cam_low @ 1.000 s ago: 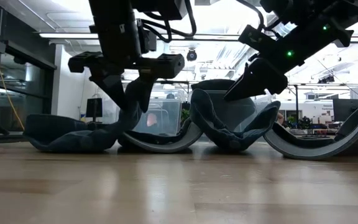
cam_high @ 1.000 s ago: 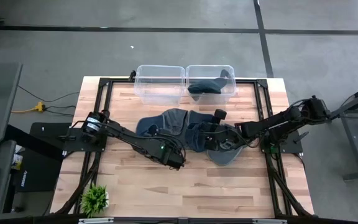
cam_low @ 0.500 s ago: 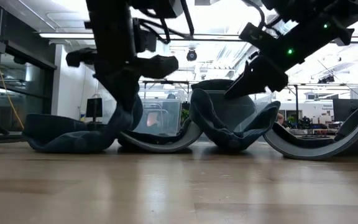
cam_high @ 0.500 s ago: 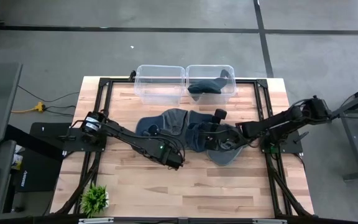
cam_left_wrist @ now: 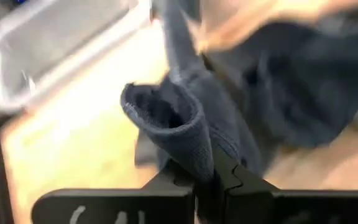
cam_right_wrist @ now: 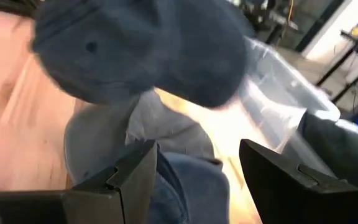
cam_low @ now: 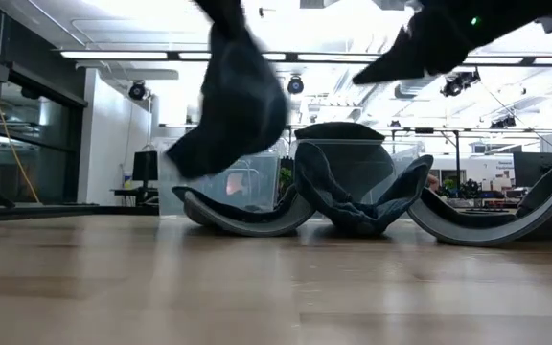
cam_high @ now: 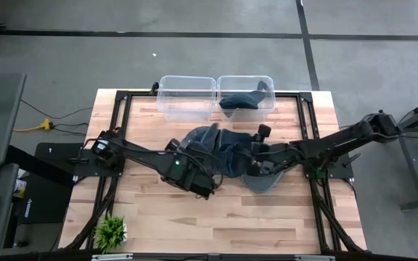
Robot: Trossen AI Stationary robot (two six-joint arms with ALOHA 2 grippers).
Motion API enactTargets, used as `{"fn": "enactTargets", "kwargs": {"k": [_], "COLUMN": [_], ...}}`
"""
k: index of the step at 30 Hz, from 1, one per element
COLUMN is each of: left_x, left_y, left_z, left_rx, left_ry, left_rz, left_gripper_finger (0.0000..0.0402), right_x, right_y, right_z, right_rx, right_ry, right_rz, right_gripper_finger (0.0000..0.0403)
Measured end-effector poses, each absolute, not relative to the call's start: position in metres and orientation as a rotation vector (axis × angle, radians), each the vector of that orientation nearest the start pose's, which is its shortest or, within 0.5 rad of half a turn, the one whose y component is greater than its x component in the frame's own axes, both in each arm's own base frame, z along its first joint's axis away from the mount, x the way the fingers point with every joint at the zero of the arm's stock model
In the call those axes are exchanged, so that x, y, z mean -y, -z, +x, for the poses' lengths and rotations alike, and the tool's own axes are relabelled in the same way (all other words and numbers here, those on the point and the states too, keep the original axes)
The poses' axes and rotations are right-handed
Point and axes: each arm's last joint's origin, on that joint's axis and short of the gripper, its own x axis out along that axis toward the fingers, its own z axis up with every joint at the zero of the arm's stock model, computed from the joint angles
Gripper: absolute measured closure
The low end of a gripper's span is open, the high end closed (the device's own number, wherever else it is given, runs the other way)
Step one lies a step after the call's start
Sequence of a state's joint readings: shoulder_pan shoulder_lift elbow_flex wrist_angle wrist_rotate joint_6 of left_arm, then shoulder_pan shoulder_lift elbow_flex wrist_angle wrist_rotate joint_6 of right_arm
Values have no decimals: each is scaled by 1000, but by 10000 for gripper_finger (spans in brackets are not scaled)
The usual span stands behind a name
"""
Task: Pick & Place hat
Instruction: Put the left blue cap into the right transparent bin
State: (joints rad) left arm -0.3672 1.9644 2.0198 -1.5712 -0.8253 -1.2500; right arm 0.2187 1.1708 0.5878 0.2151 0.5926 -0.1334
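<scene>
Several dark blue caps lie in the middle of the table [cam_high: 151, 210]. My left gripper [cam_left_wrist: 211, 186] is shut on one dark blue cap [cam_high: 202, 138], which is raised above the table and hangs in the air in the low view [cam_low: 233, 105]. My right gripper [cam_right_wrist: 197, 174] is open and empty. It hovers above the other caps [cam_high: 256, 170], right of the held cap, and shows high up in the low view [cam_low: 410, 53]. Two caps [cam_low: 353, 192] rest on the wood, their brims curving up. My left gripper pinches a bunched fold of the cap's cloth [cam_left_wrist: 197, 158] between its two fingers. The cap is lifted clear of the table and hangs slack [cam_low: 228, 125] below the hold. Which part of the cap the fold belongs to does not show.
Two clear plastic bins [cam_high: 187, 98] stand side by side at the table's far edge; the right one [cam_high: 263, 109] holds a dark cap [cam_high: 239, 101]. A small green plant [cam_high: 111, 232] stands at the near left corner. Bare wood lies toward the near edge.
My left gripper has risen with the cap, which lay spread on the table and now hangs bunched and clear of it. My right gripper has also risen over the remaining caps.
</scene>
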Motion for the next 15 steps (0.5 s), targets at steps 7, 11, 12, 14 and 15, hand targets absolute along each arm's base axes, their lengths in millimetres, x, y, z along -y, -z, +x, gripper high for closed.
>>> {"fn": "enactTargets", "kwargs": {"k": [7,11,12,14,15], "left_x": [104,93,91,87,85], "left_y": [-391,-408,-409,-409,-408], "left_z": [349,348,348,349,350], "left_rx": [-613,-612,-625,-662,-680], "left_ry": [-944,-924,-920,-902,-891], "left_rz": [-103,-71,-59,-26,-15], "left_gripper_finger": [401,401,401,401,401], "right_x": [-45,-47,-46,-44,-43], "right_y": [-250,-265,-269,-277,-281], "right_z": [224,212,208,201,197], "right_rx": [-281,-216,-203,-177,-164], "right_ry": [187,167,195,247,258], "right_rz": [-385,-451,-464,-491,-506], "right_gripper_finger": [179,179,179,179,179]}}
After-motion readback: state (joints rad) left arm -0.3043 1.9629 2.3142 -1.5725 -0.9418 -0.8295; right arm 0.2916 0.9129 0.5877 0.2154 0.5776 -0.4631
